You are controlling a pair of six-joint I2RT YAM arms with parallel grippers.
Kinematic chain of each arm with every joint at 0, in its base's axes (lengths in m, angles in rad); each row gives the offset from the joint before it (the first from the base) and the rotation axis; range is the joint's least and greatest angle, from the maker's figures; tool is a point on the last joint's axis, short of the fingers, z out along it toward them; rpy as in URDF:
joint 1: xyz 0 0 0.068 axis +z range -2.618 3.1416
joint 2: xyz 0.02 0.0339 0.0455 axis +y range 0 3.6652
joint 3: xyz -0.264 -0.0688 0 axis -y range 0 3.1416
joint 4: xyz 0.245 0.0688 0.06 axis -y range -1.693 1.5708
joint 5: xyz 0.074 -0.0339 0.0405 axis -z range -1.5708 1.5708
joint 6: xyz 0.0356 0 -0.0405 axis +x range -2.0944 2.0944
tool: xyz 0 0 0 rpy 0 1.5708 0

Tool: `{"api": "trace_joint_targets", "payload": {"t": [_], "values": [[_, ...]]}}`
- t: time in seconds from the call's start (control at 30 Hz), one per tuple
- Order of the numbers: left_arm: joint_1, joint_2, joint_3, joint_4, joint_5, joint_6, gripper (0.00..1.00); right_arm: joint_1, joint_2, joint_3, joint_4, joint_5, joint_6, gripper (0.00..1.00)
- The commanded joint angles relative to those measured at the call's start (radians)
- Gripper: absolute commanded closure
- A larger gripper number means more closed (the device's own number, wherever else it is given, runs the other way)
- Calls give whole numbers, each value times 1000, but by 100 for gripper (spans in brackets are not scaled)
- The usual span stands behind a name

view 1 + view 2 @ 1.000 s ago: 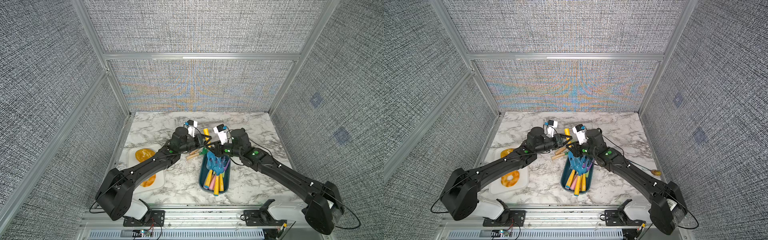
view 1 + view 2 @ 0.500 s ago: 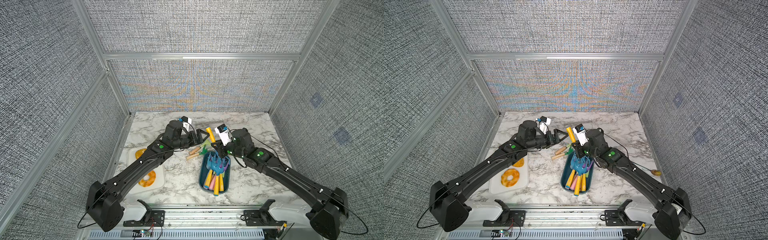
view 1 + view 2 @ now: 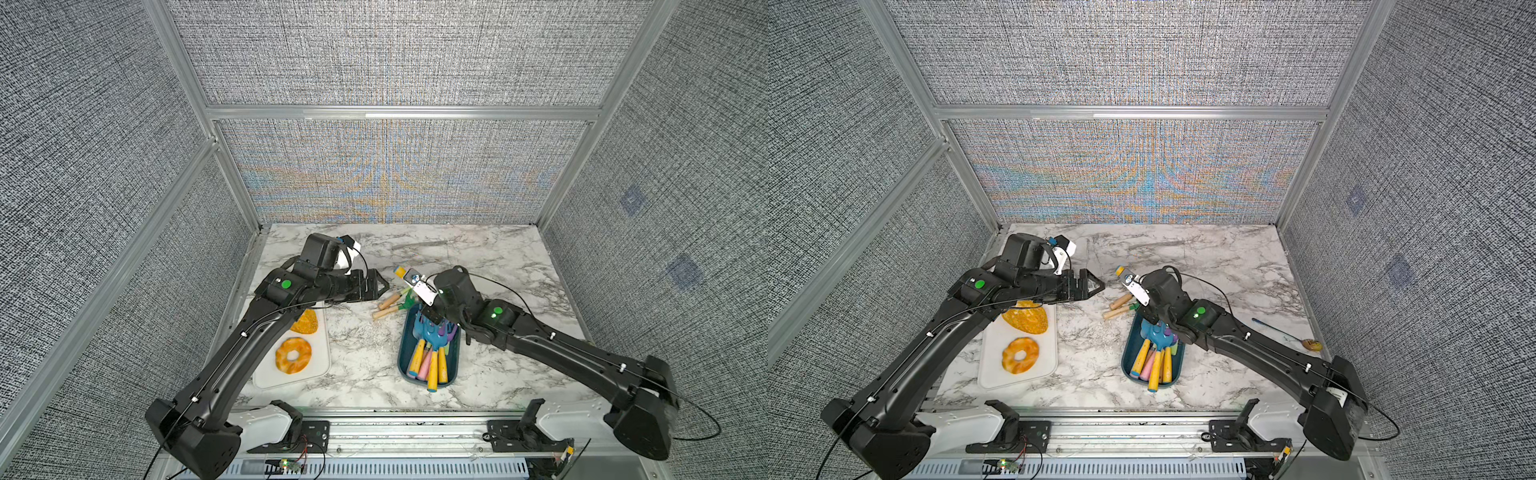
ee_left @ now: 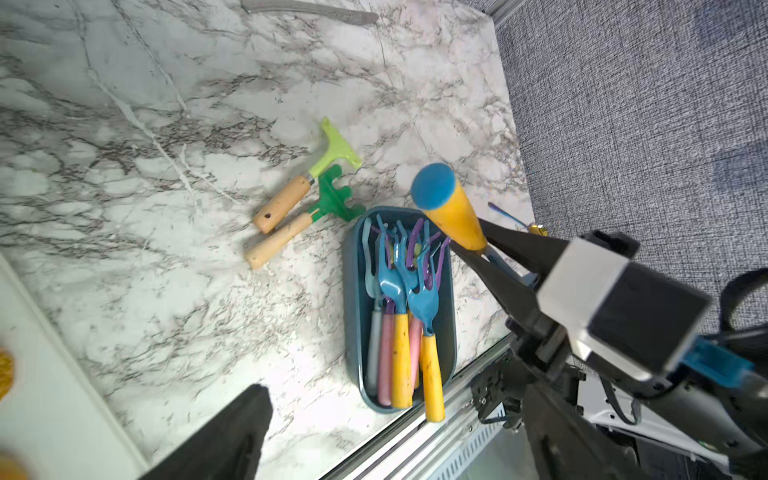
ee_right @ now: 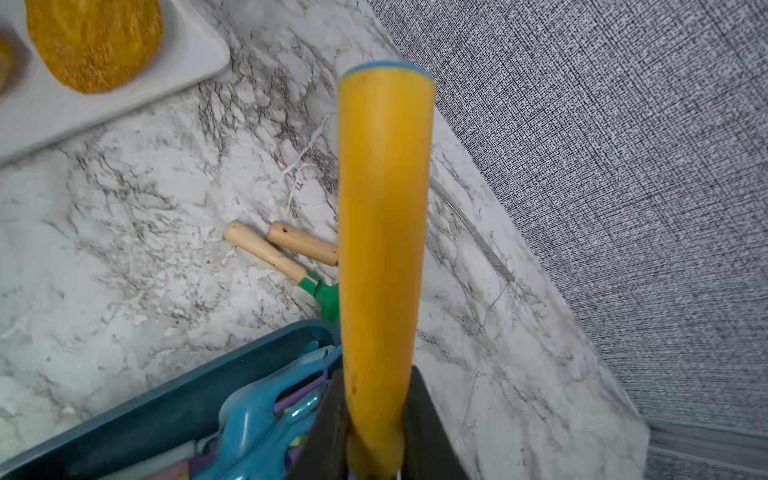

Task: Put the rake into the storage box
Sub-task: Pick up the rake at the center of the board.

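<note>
Rake [image 5: 382,232] held over the far end of the storage box [image 3: 402,362].
The right gripper [image 5: 376,386] is clamped on the lower part of the yellow handle, whose blue-capped end tilts upward; the head is hidden. Other plastic rakes [image 4: 399,291] lie inside the box. The left gripper [image 3: 379,285] hangs empty, jaws spread wide, between the white tray [image 3: 316,365] and two wooden-handled rakes [image 3: 390,299] on the marble table [image 3: 498,374].

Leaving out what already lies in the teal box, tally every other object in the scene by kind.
Yellow-handled rake, in the right gripper: 1
Wooden-handled green tools: 2
Orange food pieces: 2
White tray: 1
Thin grey rod: 1
Blue stick with gold end: 1
Total: 8
</note>
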Motion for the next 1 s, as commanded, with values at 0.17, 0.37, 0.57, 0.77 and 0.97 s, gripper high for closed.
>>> {"api": "trace_joint_targets", "payload": {"t": [0.17, 0.37, 0.57, 0.77, 0.97], "values": [[-1, -14, -22, -135, 51, 186, 2, -1, 46, 55, 49, 46, -528, 100], [-1, 63, 0, -141, 159, 229, 10, 1, 46, 3, 145, 99, -679, 100], [2, 128, 41, -110, 267, 229, 17, 70, -81, -88, 156, 12, -760, 100], [2, 189, 5, 31, 424, 219, 19, 103, -199, -186, 155, -26, -795, 100], [2, 232, 6, 39, 418, 254, 20, 142, -300, -179, 67, -105, -755, 100]]}}
